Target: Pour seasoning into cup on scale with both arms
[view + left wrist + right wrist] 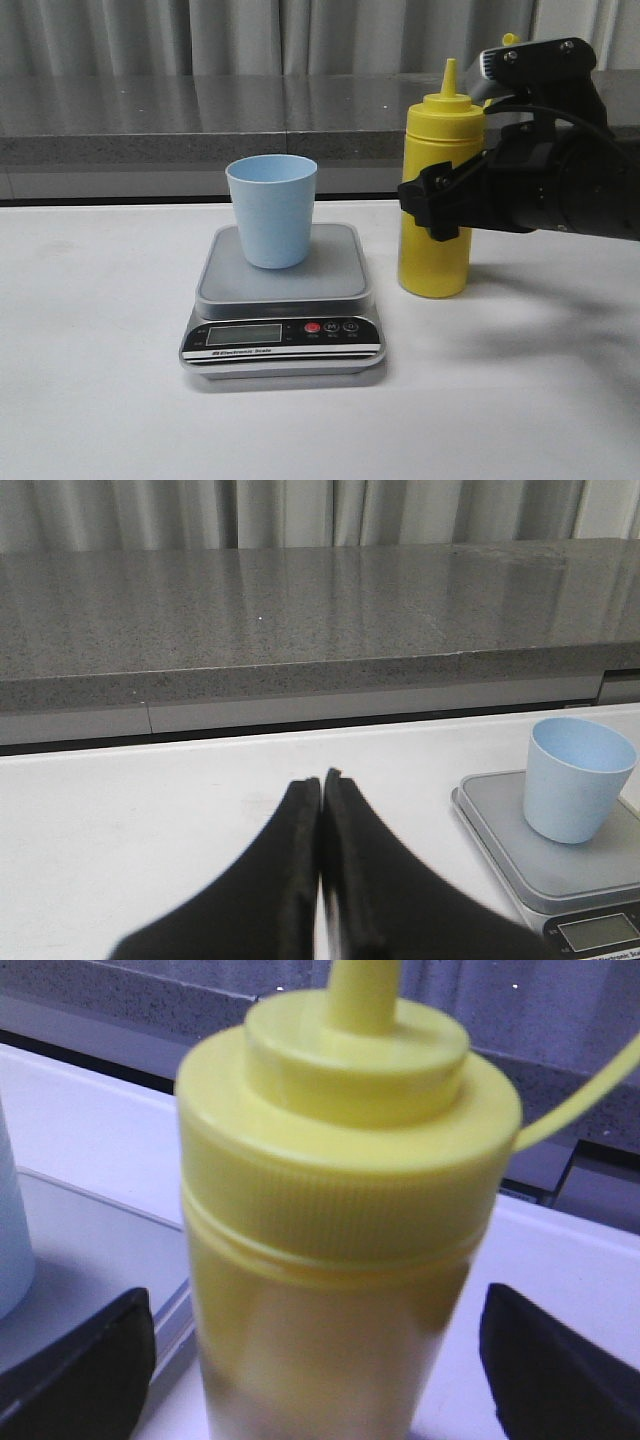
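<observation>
Here the yellow squeeze bottle (434,200) stands upright on the white table (100,400), just right of the digital kitchen scale (283,310), cone nozzle up; its contents cannot be seen through the plastic. The light blue cup (271,210) sits upright on the scale's platform, and what shows of its inside looks empty. The right gripper (440,205) is spread wide around the bottle's body, fingers (75,1360) apparently clear of it. The left gripper (321,790) hovers over bare table left of the scale, jaws pressed together, holding nothing.
</observation>
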{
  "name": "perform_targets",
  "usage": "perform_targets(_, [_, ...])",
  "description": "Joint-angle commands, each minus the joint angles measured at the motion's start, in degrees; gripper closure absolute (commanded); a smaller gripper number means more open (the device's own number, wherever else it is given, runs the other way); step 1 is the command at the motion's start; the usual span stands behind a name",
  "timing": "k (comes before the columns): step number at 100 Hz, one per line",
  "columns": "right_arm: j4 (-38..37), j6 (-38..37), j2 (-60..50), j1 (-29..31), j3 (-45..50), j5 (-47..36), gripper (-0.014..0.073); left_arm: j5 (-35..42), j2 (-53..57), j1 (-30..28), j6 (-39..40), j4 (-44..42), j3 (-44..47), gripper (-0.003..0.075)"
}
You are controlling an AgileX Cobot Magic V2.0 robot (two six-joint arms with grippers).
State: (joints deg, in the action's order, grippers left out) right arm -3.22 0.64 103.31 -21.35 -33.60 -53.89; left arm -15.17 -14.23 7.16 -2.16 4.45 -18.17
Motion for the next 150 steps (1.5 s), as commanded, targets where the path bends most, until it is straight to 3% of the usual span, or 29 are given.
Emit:
perform_targets(1, [0.93, -0.03, -3.58, 0.39, 0.53, -5.77, -0.0055, 4.08, -0.41, -0.1, 0.03, 0.16, -1.7, 0.074])
perform_targets(42, [4.71, -0.03, -14.85, 0.39, 7.18, -3.06, -0.0054, 4.08, -0.41, -0.1, 0.03, 0.16, -1.7, 0.074])
perform_targets(79, [10.02, 1.7, -36.72, 2.05, 7.59, 19.12, -0.0054, 4.08, -0.41, -0.1, 0.03, 0.16, -1.7, 0.074])
perform_targets(121, [8.62, 1.7, -59.92, 12.23, 7.59, 44.91, -0.0052, 4.08, -0.41, -0.1, 0.03, 0.16, -1.7, 0.074])
perform_targets(150, [4.83, 1.7, -72.85, 12.94, 7.59, 64.39, -0.0036, 4.08, -0.41, -0.1, 0.03, 0.16, -1.7, 0.074])
